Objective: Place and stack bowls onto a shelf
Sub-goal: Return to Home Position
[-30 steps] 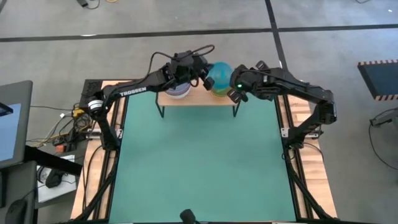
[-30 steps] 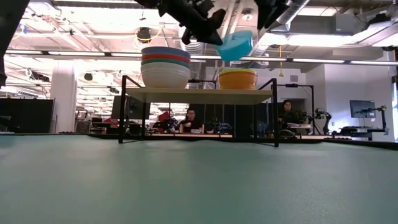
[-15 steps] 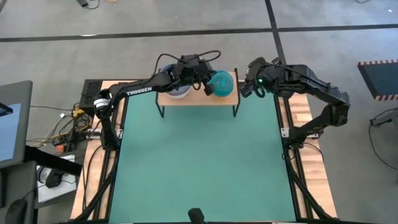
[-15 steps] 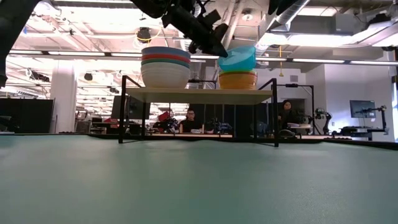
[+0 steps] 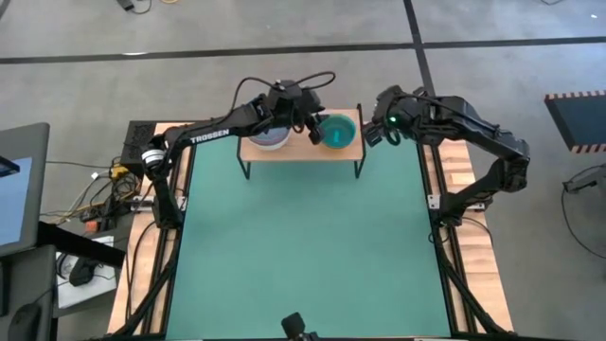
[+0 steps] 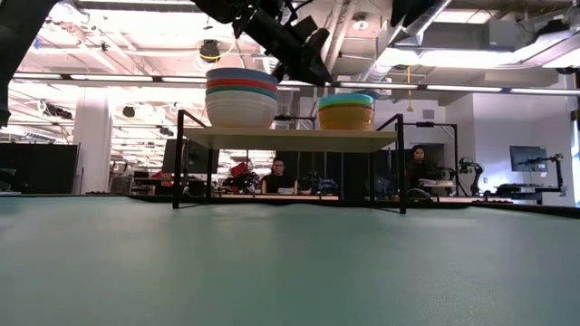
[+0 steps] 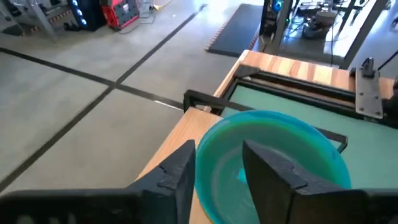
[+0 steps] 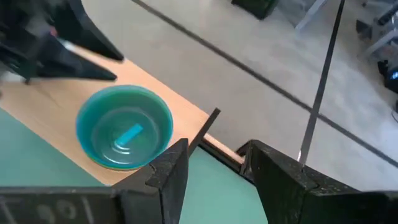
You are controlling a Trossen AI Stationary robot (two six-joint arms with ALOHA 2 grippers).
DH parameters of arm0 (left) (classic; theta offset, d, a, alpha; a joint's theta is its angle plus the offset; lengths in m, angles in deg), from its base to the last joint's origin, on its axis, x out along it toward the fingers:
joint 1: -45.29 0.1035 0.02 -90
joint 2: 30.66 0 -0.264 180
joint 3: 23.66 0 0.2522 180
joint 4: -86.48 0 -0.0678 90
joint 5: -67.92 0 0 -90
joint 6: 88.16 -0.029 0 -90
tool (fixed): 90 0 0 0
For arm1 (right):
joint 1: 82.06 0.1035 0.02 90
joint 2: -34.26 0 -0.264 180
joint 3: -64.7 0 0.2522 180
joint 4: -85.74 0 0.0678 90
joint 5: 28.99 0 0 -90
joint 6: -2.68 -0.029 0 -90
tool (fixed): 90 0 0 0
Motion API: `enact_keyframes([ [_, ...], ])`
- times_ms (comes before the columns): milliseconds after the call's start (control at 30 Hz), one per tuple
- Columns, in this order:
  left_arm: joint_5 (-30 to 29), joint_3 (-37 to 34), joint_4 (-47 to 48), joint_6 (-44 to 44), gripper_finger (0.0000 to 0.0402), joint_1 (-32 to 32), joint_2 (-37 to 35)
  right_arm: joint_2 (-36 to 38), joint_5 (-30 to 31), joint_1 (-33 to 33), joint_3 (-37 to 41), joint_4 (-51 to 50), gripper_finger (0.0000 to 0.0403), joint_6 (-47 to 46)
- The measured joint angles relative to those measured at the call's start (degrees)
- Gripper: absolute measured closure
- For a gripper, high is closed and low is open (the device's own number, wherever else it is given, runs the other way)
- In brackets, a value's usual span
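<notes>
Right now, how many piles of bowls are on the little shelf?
2. The left pile on the shelf has a white bowl at the bottom. The right pile has a cyan bowl on top. Bowls nested inside may be hidden.

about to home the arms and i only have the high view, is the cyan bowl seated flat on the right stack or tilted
observer: the low view shows the cyan bowl level, nested on the yellow bowl on the shelf.
operator: is the left gripper clear of it
observer: yes, in the low view the left gripper hangs above the bowl's rim, apart from it.
operator: and the right one
observer: its wrist view shows the right gripper open and empty, off the shelf's end.
</notes>
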Motion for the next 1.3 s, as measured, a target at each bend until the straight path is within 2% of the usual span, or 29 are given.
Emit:
enact_keyframes([
  [100,-0.08,1.79,2.16,-0.74,0.0269,0.00,-0.17,-0.87,-3.49,-1.45,-0.03,-0.64,0.0205,-0.85],
  [233,0.07,8.44,8.00,-3.98,0.0266,-0.07,-0.39,-0.96,-9.37,-2.07,0.10,-2.42,0.0205,-3.92],
  [333,1.80,12.42,8.92,-5.74,0.0271,-0.07,-0.58,1.03,-10.06,-0.30,1.10,-1.48,0.0205,-5.91],
  [433,5.80,14.01,6.99,-5.52,0.0279,0.03,-0.58,5.33,-10.08,2.38,5.69,1.90,0.0209,-8.12],
  [600,7.01,14.04,0.43,-4.78,0.0305,0.02,-0.54,15.21,-10.17,8.47,19.08,13.23,0.0220,-12.36],
  [833,13.92,14.04,-3.86,-1.61,0.0348,-1.96,-0.50,26.17,-10.40,17.84,36.05,31.84,0.0251,-16.55],
  [933,13.79,12.85,-4.50,0.32,0.0364,-3.62,-0.47,28.28,-10.36,21.16,40.48,37.90,0.0275,-16.44],
  [1100,12.39,5.34,-11.06,5.34,0.0395,-6.75,-0.59,29.21,-9.75,25.71,45.30,46.03,0.0328,-15.75],
  [1233,12.76,2.59,-14.41,5.84,0.0399,-9.58,-2.36,28.63,-9.42,28.56,50.02,55.26,0.0375,-12.88],
  [1300,12.43,1.92,-14.71,5.65,0.0401,-10.55,-3.88,28.42,-9.34,29.74,52.58,58.14,0.0386,-11.71],
])
